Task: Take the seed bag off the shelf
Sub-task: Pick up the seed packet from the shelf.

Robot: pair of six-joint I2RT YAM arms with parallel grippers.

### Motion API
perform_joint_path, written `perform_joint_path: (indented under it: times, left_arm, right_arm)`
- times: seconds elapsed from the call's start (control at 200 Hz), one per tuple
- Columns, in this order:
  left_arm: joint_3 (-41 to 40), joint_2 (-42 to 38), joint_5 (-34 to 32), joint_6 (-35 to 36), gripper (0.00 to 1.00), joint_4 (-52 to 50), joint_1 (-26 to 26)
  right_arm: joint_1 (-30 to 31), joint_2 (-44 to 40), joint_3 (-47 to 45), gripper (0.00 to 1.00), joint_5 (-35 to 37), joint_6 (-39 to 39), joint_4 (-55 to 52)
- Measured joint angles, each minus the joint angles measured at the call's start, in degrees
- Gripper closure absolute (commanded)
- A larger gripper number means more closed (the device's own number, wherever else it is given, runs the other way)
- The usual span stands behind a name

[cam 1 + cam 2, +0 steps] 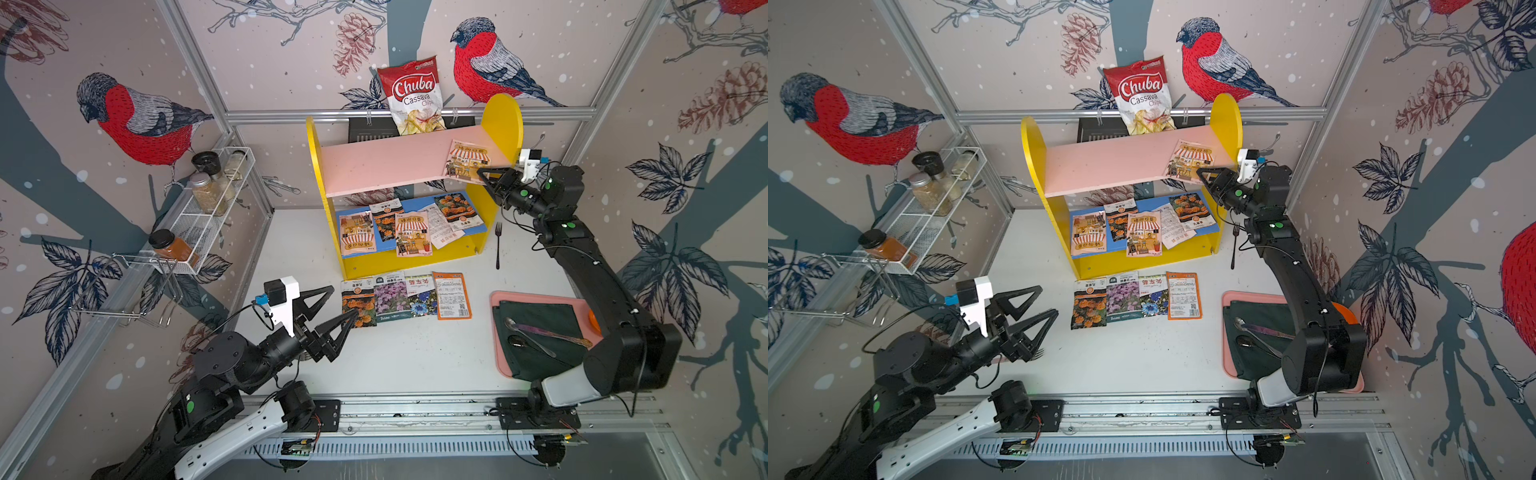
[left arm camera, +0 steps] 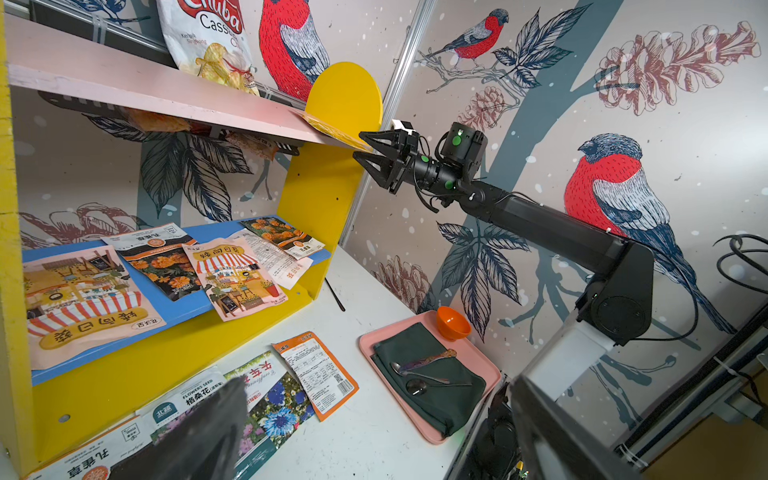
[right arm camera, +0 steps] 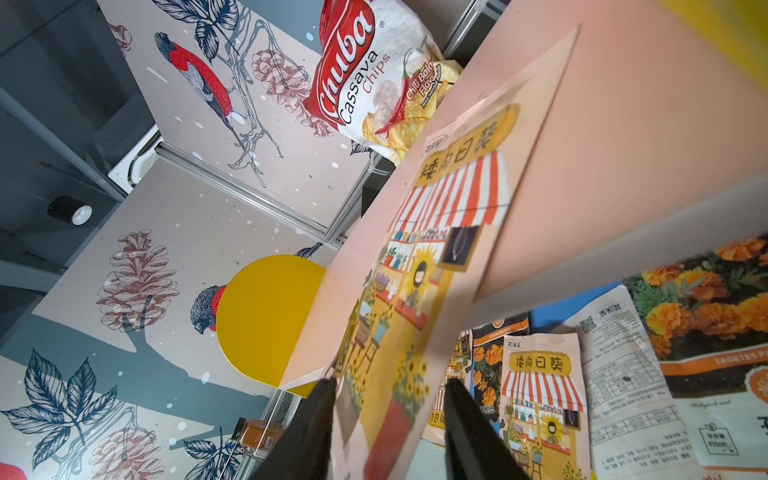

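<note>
Here, the seed bag (image 1: 467, 160) lay flat on the right end of the pink upper board of the shelf (image 1: 374, 166). It was just beside the yellow side panel (image 1: 503, 120), and its front edge overhung the board. The right end effector (image 1: 482, 176) was positioned at that overhanging edge. In the left wrist view one finger sat above the edge and one below it. The jaws stood partly apart, and no firm pinch was visible. The left end effector (image 1: 344, 301) hovered wide open above the tabletop (image 1: 415, 357), near a row of packets (image 1: 405, 297), and held nothing.

Handling assessment: the bag appeared to be a thin, light, flat pouch with a smooth printed face. It would probably bend readily and could slip from a shallow grip. The recommended hold was the overhanging edge, taken deep enough for the fingers to cover both faces. A pull toward the front, kept level with the board, would likely slide it clear. The chip bag (image 1: 413, 95) at the back of the same board stood well apart. The loose packets (image 1: 411, 232) on the blue lower board lay beneath.
</note>
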Motion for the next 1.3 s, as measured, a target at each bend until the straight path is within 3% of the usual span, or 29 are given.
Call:
perform_joint_path:
  times: [0.33, 0.695, 0.975, 1.301]
  left_arm:
    - [-0.22, 0.33, 0.07, -0.02, 0.02, 0.0, 0.0]
    - [-0.26, 0.31, 0.02, -0.02, 0.02, 0.02, 0.0]
    - [-0.22, 1.81, -0.92, -1.25, 0.02, 0.87, 0.0]
    - [2.29, 11.32, -1.44, -5.18, 0.02, 5.29, 0.0]
  right_arm:
    - [0.04, 1.18, 1.55, 0.72, -0.5, 0.17, 1.09]
    - [0.04, 1.53, 1.55, 1.0, -0.85, 0.15, 1.05]
    - [0.04, 0.28, 1.79, 1.0, -2.19, -0.76, 0.37]
    - [0.96, -8.83, -1.07, 1.0, -3.87, -6.43, -3.52]
